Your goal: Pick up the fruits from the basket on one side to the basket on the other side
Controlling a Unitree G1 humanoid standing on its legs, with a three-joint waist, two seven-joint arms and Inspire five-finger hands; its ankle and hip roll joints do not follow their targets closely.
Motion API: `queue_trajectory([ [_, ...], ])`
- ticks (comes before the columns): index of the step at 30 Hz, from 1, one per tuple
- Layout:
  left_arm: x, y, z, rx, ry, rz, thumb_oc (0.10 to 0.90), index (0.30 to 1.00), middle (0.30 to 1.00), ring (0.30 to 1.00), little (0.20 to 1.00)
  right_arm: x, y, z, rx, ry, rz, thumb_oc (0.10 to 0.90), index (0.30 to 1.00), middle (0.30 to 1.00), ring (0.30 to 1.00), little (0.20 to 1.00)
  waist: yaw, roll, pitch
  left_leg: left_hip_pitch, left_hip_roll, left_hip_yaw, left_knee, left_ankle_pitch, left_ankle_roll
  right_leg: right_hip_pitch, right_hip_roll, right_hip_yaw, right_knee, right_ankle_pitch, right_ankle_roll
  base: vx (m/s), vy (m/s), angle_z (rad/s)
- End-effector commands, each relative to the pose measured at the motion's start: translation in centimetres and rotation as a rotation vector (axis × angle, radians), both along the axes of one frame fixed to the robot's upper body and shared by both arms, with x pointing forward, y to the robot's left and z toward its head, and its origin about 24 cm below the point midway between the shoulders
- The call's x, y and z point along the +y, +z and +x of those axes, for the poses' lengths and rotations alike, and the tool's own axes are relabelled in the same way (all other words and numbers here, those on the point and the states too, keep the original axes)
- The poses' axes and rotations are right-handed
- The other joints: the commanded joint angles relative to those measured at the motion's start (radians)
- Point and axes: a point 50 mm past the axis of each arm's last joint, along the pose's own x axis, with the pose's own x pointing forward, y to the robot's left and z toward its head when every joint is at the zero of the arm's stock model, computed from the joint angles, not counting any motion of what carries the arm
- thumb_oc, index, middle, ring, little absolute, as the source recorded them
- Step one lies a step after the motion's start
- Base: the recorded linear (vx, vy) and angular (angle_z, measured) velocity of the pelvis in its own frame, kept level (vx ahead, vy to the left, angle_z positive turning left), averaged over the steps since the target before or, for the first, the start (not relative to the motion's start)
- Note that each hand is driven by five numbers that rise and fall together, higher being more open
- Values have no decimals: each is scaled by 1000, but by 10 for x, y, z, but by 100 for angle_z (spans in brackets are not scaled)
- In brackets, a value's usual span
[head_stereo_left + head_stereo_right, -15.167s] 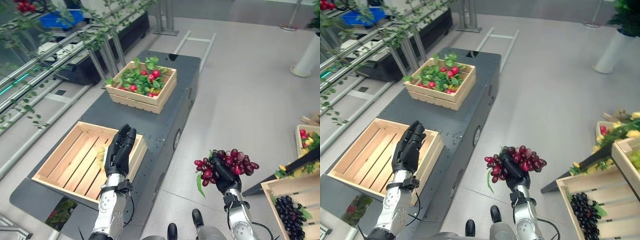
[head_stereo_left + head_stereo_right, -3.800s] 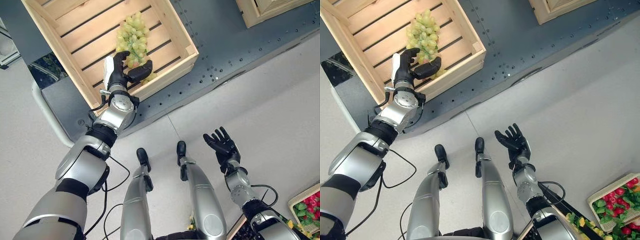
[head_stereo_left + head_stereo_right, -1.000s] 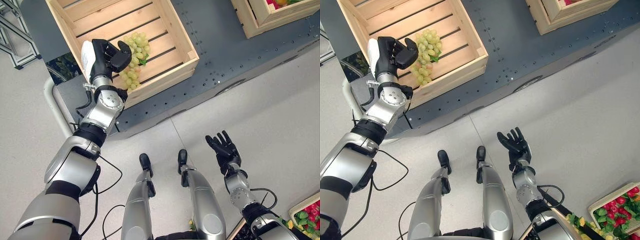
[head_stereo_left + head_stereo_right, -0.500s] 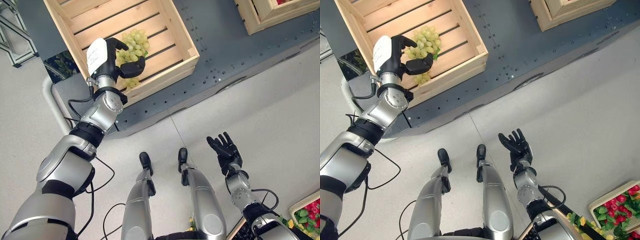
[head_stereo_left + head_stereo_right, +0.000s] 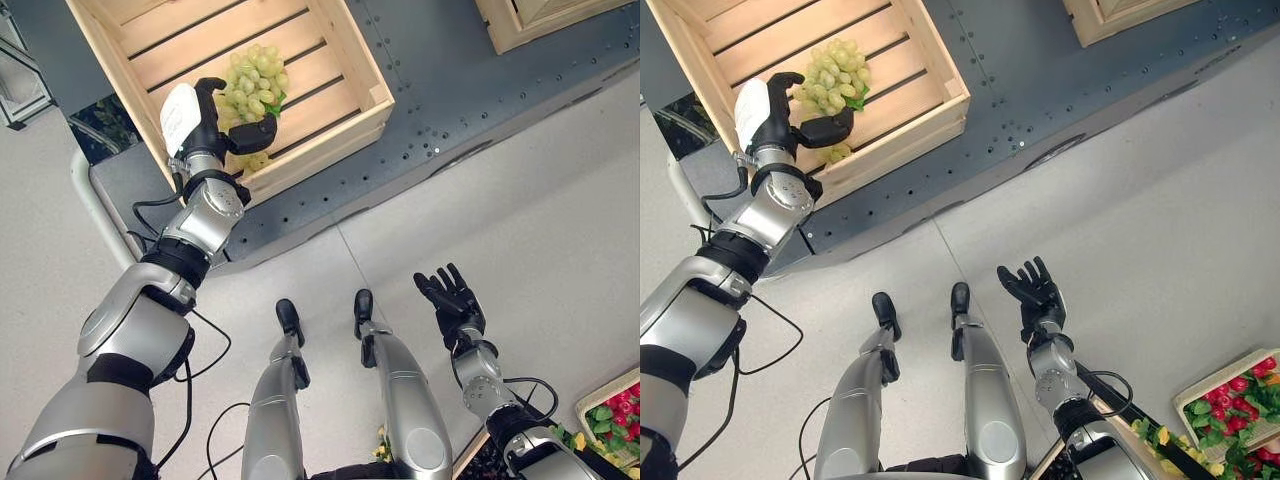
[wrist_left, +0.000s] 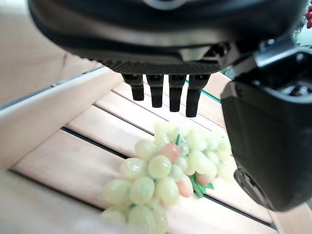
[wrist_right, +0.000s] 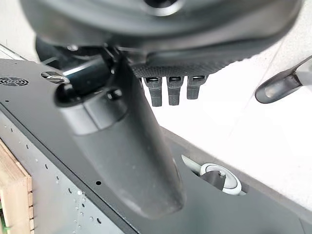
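1. Since half a second ago the left hand (image 5: 208, 128) has eased back a little toward the near wall of the wooden crate (image 5: 352, 45), and the green grape bunch (image 5: 250, 88) now shows more fully past its fingers.
2. Compared with the earliest pictures, the red grapes once held by the right hand are gone from it, and the right hand (image 5: 452, 305) hangs empty.
3. The left hand reaches over the crate's near wall, its thumb (image 5: 250, 134) curved over the near end of the bunch and its fingers above the far side.
4. In the left wrist view the fingers (image 6: 163, 92) point straight out, well clear above the grapes (image 6: 165, 170), and the thumb stands beside the bunch, so the hand reads as loosened rather than clasping.
5. The bunch lies on the slatted floor of the crate, just ahead of the left palm, with a small green leaf (image 6: 201, 184) at its side.
6. A few grapes sit against the crate's near wall, just under the thumb.
7. The crate rests on a dark grey platform (image 5: 450, 90), beyond the left hand.
8. The corner of a second wooden crate (image 5: 530, 25) sits farther along the platform, well apart from both hands.
9. The right hand is held low over the pale floor (image 5: 560, 200), palm inward, fingers spread and straight, holding nothing.
10. Behind the right arm, a tray of red fruit and leaves (image 5: 612, 415) lies on the floor.
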Motion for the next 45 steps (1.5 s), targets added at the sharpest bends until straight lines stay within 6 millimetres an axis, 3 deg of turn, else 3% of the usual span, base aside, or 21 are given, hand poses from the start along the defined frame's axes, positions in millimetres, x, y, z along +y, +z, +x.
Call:
queue_trajectory([
  [1,11,58,-2,-167,86,-18,800,900,900,900,900,-11,18,1,-115,-48,4,800,900,900,900,900,-14,-25,-11,0,-2,16,129,-156,-25,37,14,34,-14,-42,38,0,0,0],
  [11,19,41,5,56,176,-21,800,900,900,900,900,-8,26,9,-121,-78,13,800,900,900,900,900,-38,-36,-11,-37,3,26,127,-145,-28,-6,21,43,-4,-38,40,0,0,0],
  [19,27,14,6,236,203,-86,800,900,900,900,900,-6,28,10,-128,-73,3,800,900,900,900,900,-61,-61,-11,-82,12,34,128,-136,-30,-51,36,56,-8,-28,40,7,-5,-4],
  [20,31,4,6,292,209,-110,800,900,900,900,900,-4,29,11,-131,-66,2,800,900,900,900,900,-66,-67,-11,-96,13,34,132,-136,-31,-62,39,59,-8,-26,39,0,0,0],
  [24,30,-7,6,314,184,-160,800,900,900,900,900,0,31,13,-132,-57,-1,800,900,900,900,900,-74,-80,-11,-126,20,38,133,-129,-34,-90,46,61,-7,-23,36,-4,-3,-2],
  [31,41,-10,3,329,238,-138,800,900,900,900,900,-3,32,11,-141,-69,-3,800,900,900,900,900,-82,-99,-11,-160,26,36,131,-122,-35,-121,57,61,-10,-16,36,-6,-10,-10],
  [39,55,-1,-1,303,261,-91,800,900,900,900,900,-10,31,7,-148,-76,-4,800,900,900,900,900,-81,-95,-11,-167,27,30,134,-122,-36,-128,56,64,-1,-17,34,-2,2,-1],
  [40,56,1,-1,292,262,-86,475,413,413,413,413,-10,31,7,-152,-77,1,800,900,900,900,900,-80,-96,-11,-167,28,30,133,-121,-37,-126,55,62,-4,-16,33,0,0,0],
  [41,57,3,-1,277,262,-83,400,300,300,300,300,-10,31,7,-154,-78,4,800,900,900,900,900,-79,-97,-11,-166,28,29,133,-120,-37,-123,55,62,-7,-16,32,-20,-8,18],
  [45,60,9,-2,256,264,-81,400,300,300,300,300,-11,31,5,-153,-85,4,800,900,900,900,900,-77,-93,-11,-158,29,28,131,-121,-38,-116,53,62,-5,-19,32,-10,0,12],
])
